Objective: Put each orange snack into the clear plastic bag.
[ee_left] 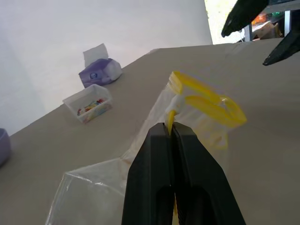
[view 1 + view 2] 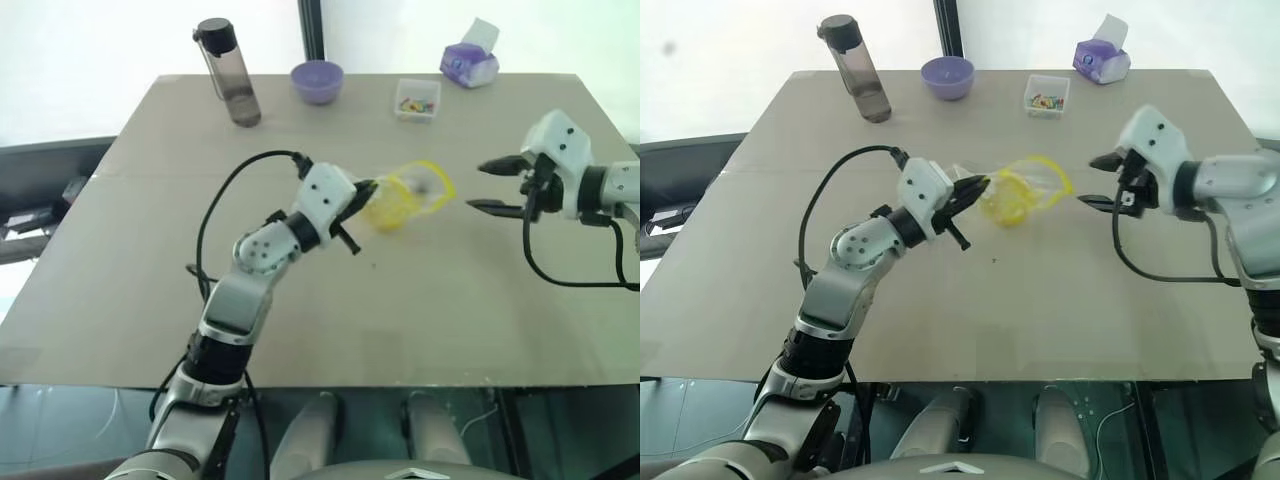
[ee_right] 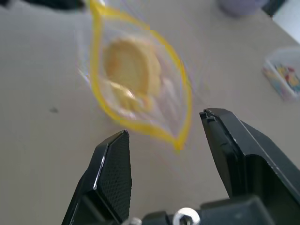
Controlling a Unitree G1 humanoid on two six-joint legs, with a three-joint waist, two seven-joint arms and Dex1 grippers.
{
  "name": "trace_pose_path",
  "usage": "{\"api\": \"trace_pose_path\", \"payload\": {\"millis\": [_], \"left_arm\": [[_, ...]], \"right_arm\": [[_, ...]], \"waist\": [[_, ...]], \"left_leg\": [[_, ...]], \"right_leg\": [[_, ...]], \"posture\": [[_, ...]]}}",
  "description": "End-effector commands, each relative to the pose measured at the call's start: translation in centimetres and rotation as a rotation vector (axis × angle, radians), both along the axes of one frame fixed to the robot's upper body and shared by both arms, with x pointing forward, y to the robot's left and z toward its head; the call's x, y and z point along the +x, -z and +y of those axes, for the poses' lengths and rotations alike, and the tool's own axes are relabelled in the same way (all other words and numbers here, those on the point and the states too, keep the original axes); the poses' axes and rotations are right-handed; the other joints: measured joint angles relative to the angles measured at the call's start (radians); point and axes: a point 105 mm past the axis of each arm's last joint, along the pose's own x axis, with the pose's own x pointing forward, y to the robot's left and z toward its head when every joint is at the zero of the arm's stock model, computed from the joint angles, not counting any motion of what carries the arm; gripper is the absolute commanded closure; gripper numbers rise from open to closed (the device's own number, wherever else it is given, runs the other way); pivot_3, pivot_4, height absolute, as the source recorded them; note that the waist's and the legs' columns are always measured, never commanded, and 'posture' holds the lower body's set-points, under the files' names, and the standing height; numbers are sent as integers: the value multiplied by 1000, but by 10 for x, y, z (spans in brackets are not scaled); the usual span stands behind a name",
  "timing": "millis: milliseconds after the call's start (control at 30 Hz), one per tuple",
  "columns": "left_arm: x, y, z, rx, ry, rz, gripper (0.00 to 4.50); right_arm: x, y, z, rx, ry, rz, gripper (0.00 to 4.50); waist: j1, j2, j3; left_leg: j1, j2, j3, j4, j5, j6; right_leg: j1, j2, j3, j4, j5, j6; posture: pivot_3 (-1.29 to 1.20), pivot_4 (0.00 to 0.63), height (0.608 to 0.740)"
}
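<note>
My left gripper (image 2: 368, 188) is shut on the edge of the clear plastic bag (image 2: 410, 197), pinching it beside the yellow strip (image 1: 206, 101) and holding it up over the middle of the table. The bag's mouth gapes toward my right gripper (image 2: 490, 186). Through that opening, the right wrist view shows an orange snack (image 3: 131, 65) lying inside the bag (image 3: 140, 79). The right gripper stands open and empty a short way to the right of the bag, not touching it.
Along the far edge of the table (image 2: 300, 330) stand a dark water bottle (image 2: 230, 72), a purple bowl (image 2: 318, 80), a small clear box of colourful bits (image 2: 418, 98) and a purple tissue pack (image 2: 470, 62).
</note>
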Motion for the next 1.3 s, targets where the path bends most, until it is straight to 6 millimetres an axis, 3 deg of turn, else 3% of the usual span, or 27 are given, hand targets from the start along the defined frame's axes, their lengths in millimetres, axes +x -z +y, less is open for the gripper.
{"api": "trace_pose_path", "payload": {"millis": [33,167,367,933,1067,1133,1167,1300], "left_arm": [[-9,-13,-3,39,32,-75,4500],[-11,-11,5,105,20,-91,4500],[-15,-8,8,150,14,-105,4500],[-19,-12,16,238,-23,-175,4500],[-20,-11,17,257,-28,-186,4500],[-21,-11,17,258,-28,-188,4500],[-21,-11,17,258,-28,-189,4500],[-22,-10,18,266,-29,-193,4500]], "right_arm": [[-9,-13,38,118,-62,-85,1740],[-12,-2,66,111,-108,-147,1740],[-8,4,60,50,-100,-202,1740],[-6,11,75,8,-171,-244,1740],[-5,12,75,-1,-171,-252,2999],[-4,12,76,-4,-173,-255,4150],[-4,12,76,-3,-173,-256,4463],[-5,12,78,0,-179,-260,4463]], "waist": [[0,0,0],[15,-1,0],[26,-1,0],[21,-1,0],[20,-1,0],[20,-1,0],[20,-1,0],[20,-1,0]], "left_leg": [[0,0,0,0,0,0],[-2,-4,-1,3,2,-3],[-2,-4,-2,2,2,-3],[-2,-3,-2,2,2,-3],[-2,-3,-2,2,2,-3],[-2,-3,-2,2,2,-3],[-2,-3,-2,2,2,-3],[-2,-3,-2,2,2,-3]], "right_leg": [[0,0,0,1,0,0],[-1,-3,-1,1,0,0],[-1,-3,-2,1,0,0],[-1,-2,-2,1,0,0],[-1,-2,-2,1,0,0],[-1,-2,-2,1,0,0],[-1,-2,-2,1,0,0],[-1,-2,-2,1,0,0]], "posture": [[0,150,739],[0,150,739],[0,150,739],[0,150,739],[0,150,739],[0,150,739],[0,150,739],[0,150,739]]}}
